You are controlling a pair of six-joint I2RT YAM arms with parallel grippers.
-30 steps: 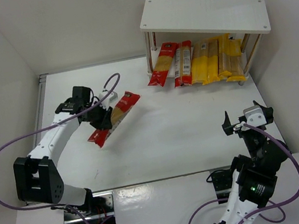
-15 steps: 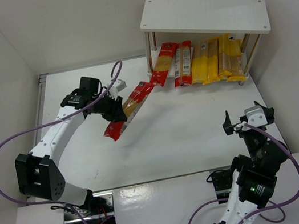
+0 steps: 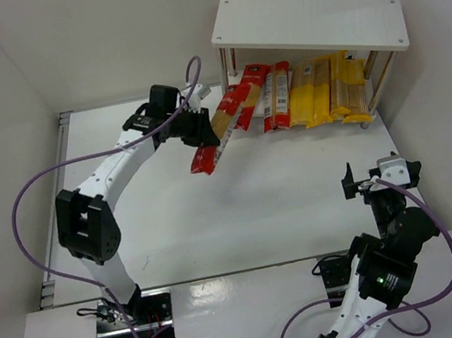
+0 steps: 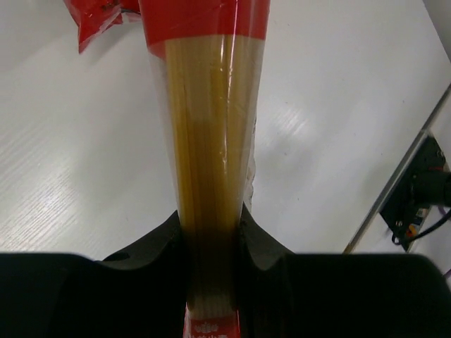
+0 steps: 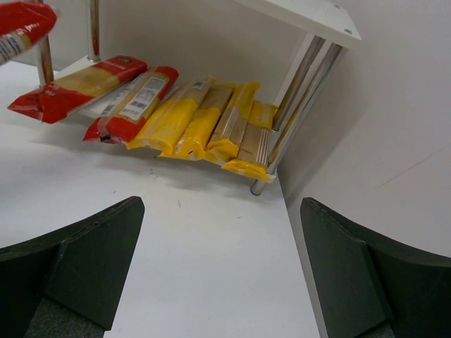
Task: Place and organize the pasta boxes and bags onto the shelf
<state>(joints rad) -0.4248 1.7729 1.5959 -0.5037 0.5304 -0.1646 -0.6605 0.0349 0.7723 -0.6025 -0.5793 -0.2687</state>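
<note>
The left claw [image 4: 211,236] was clamped narrow round the clear middle of a long red-ended spaghetti pack [image 4: 211,105]. It held the pack above the white counter [image 3: 298,182], far end near the left post of the low white-topped shelf [image 3: 310,23], beside the red and yellow packs [image 3: 309,93] lying under it. The pack looked light, stiff lengthwise but brittle, with slippery film, so a mid-body hold suited it. The right claw [image 5: 218,267] stood wide and empty, well apart.

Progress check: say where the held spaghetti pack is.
Top view, left of centre: spaghetti pack held in the left jaws, far end near the left post of the shelf.
</note>
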